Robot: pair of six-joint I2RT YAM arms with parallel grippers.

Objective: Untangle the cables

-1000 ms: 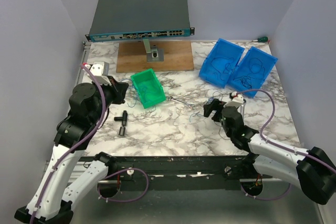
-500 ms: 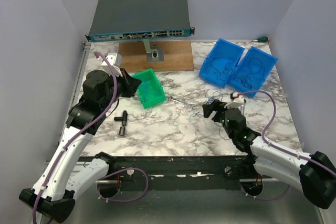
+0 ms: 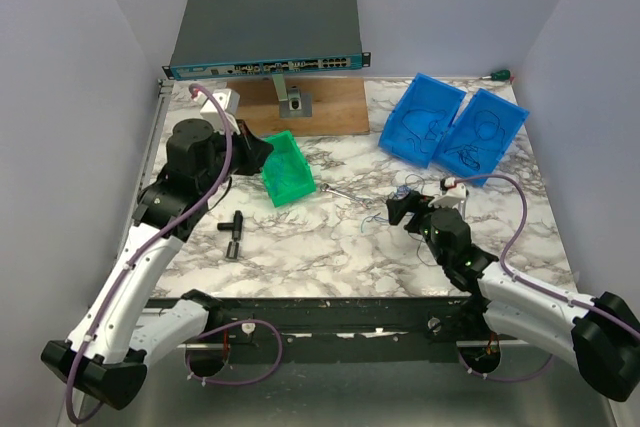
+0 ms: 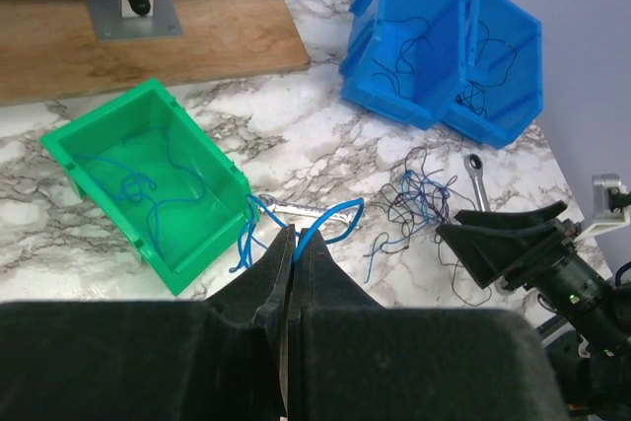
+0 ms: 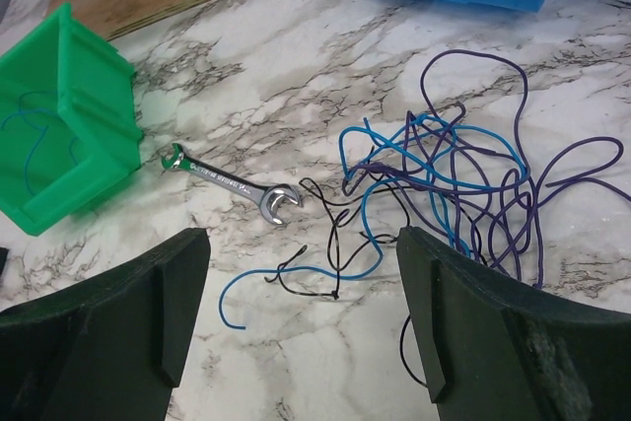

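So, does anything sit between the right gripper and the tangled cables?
Nothing visible does. The open right gripper faces the cables across bare marble; the wrench lies at their left edge, not over them.

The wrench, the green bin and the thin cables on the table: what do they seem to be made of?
Wrench: metal, polished silver; it reflects light brightly. Green bin: moulded plastic, uniform colour, slightly glossy, thin straight walls. Cables: probably wire in a coloured plastic sheath, blue, purple and black; they curl in loose loops. Core not visible.
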